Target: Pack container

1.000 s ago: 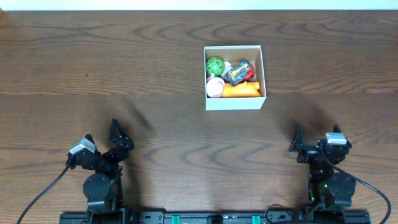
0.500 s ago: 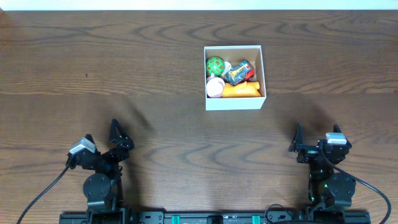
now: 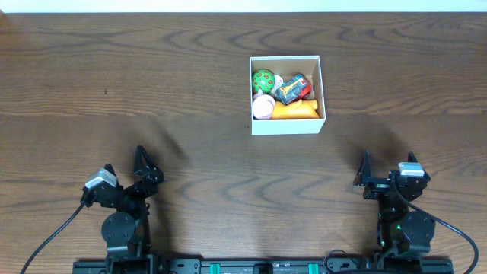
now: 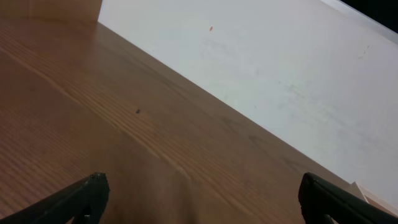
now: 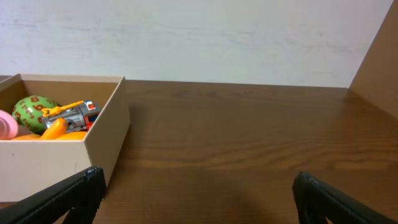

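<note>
Four toys are seen packed in the container (image 3: 288, 125).

In the overhead view, the container is found in the upper middle of the frame, slightly right of centre, on the wooden table (image 3: 152, 76). A green spotted ball (image 3: 263, 79), a pink-and-white round toy (image 3: 263, 107), an orange toy (image 3: 295, 111) and a grey-and-red toy (image 3: 292, 88) are held inside it. The left gripper (image 3: 124, 160) at lower left and the right gripper (image 3: 389, 158) at lower right are seen well apart from it, jaws spread, nothing grasped. In the left wrist view, two dark fingers (image 4: 87, 196) are shown wide apart at the bottom corners over bare wood, with a white wall (image 4: 280, 62) beyond. In the right wrist view, the container is placed at the left edge, with the toys visible above its rim. The fingers (image 5: 74, 196) are spread at the bottom corners, empty.
</note>
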